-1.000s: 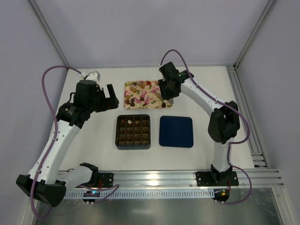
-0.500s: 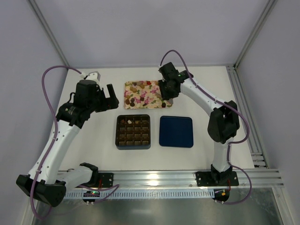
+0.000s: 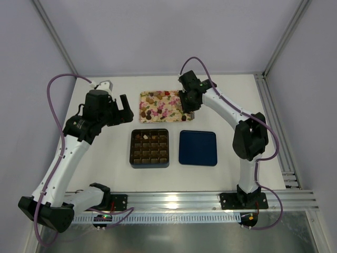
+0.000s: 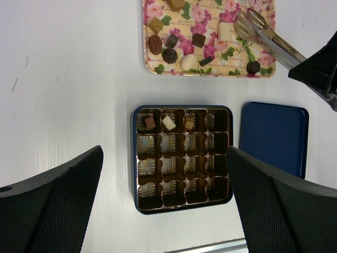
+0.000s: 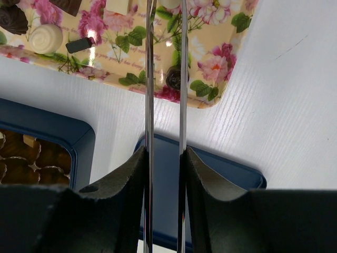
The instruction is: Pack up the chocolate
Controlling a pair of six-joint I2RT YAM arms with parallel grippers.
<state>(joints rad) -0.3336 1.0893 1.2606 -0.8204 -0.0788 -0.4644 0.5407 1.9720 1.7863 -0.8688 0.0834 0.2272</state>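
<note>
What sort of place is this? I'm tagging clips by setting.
Probably a robotics lab test cell: a white table boxed in by blank panel walls, two arms bolted to a metal rail, and staged props, a floral tray of chocolates and a grid box.

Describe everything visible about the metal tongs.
The tongs are shiny silver metal: two slim arms ending in toothed, spoon-like tips. The right gripper is shut on both arms, with a narrow gap between them. They slant over the right end of the floral tray, tips beside a cream chocolate. Whether they touch it cannot be told.
</note>
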